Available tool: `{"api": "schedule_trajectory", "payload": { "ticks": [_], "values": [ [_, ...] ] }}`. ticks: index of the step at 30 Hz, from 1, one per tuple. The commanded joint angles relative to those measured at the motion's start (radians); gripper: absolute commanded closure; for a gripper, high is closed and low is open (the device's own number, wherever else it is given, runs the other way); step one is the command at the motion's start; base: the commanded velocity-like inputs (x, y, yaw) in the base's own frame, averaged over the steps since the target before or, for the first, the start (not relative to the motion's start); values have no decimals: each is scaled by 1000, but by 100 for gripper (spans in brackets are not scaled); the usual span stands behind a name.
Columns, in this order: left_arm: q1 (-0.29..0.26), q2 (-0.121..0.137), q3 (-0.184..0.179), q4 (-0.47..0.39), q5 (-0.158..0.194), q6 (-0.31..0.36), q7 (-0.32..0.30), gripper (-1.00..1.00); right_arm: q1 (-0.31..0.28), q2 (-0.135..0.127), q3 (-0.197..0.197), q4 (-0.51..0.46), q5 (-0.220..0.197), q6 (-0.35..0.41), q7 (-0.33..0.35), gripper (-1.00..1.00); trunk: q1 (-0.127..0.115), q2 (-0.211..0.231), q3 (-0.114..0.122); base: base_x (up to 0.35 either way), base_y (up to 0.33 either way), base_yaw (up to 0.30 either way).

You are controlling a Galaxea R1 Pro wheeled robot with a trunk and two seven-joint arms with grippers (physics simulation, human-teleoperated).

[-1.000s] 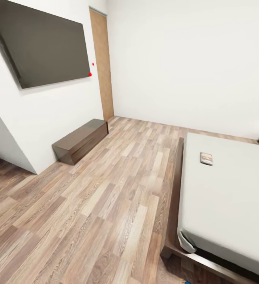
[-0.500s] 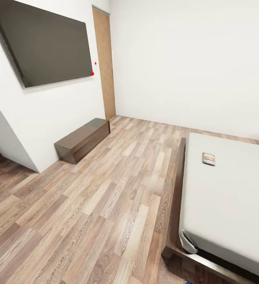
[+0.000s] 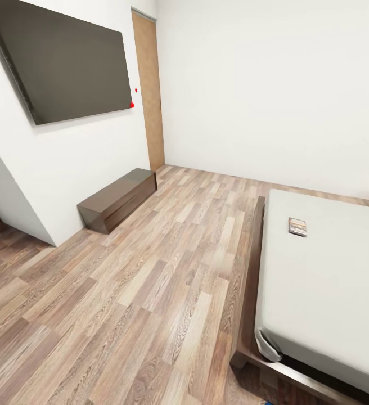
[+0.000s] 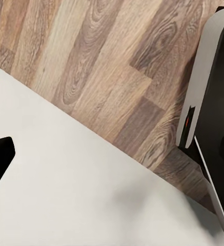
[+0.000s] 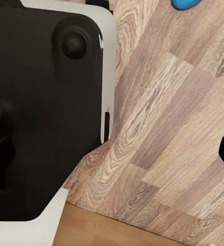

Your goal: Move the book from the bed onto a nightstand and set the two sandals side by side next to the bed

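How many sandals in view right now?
1 for sure: a blue sandal on the wood floor, cut off by the right wrist view's edge. The second may be hidden out of frame.

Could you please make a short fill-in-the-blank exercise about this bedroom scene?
1. The book lies on the ____.
2. The low dark bench stands against the wall below the ____.
3. The floor is made of ____ planks.
4. The sandal on the floor is ____ in colour.

Missing words: bed; television; wood; blue
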Motion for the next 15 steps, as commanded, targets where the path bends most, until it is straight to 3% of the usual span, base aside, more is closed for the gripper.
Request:
{"api": "schedule_trajectory", "payload": {
  "ticks": [1,15],
  "values": [
    [-1,0,6,2,-11,-4,6,-100,-1,0,-8,2,10,-2,2,-100,1,-2,-2,0,0,0],
    [-1,0,6,2,-11,-4,6,-100,-1,0,-8,2,10,-2,2,-100,1,-2,-2,0,0,0]
  ]
}}
